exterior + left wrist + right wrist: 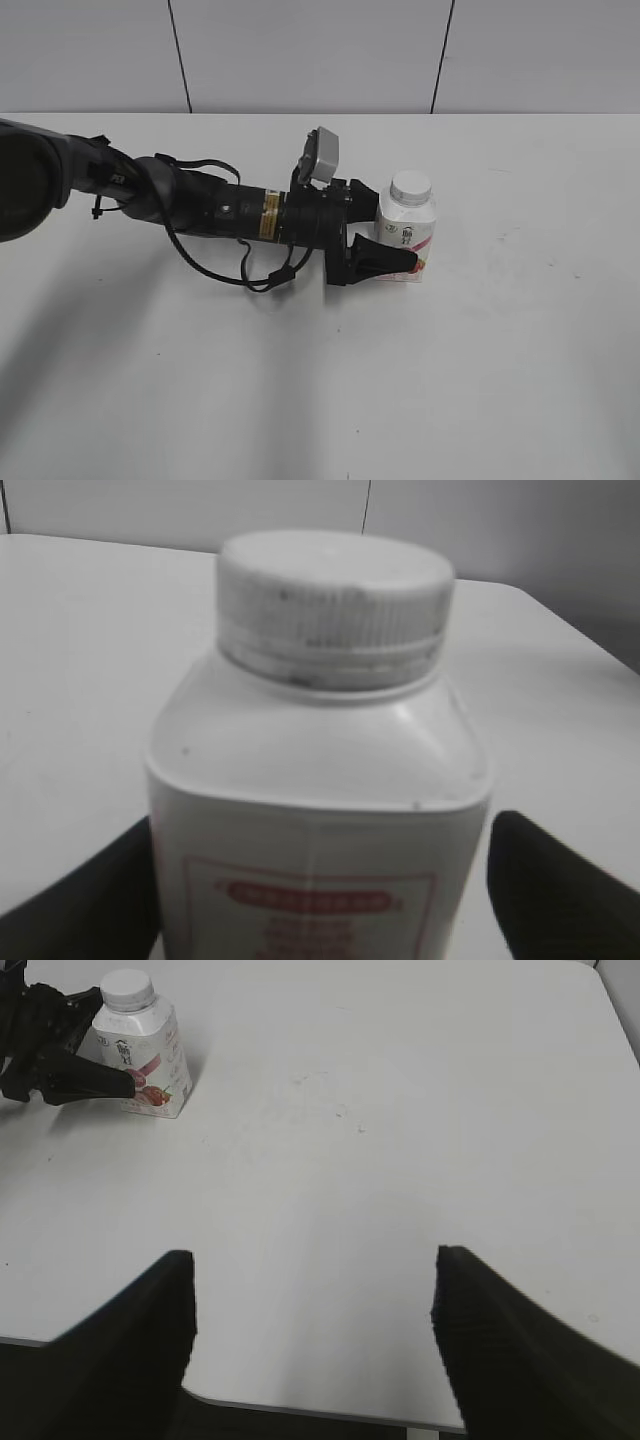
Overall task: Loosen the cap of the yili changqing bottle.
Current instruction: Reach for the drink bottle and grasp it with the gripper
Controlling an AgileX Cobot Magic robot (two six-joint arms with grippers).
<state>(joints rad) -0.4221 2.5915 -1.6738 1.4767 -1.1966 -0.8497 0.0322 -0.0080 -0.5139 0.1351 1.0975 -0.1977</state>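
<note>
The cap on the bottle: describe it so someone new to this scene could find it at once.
On the white table, the left gripper stands open around a small white bottle with a pink-red label. The cap sits on its neck: round, white, ribbed on the side, scuffed with dark specks, the highest part of the only bottle there.

Yili changqing bottle upright on table, cap on top, between left gripper jaws.

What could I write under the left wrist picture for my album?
Up close: the white bottle with its ribbed cap on, standing between the open left claw.
</note>
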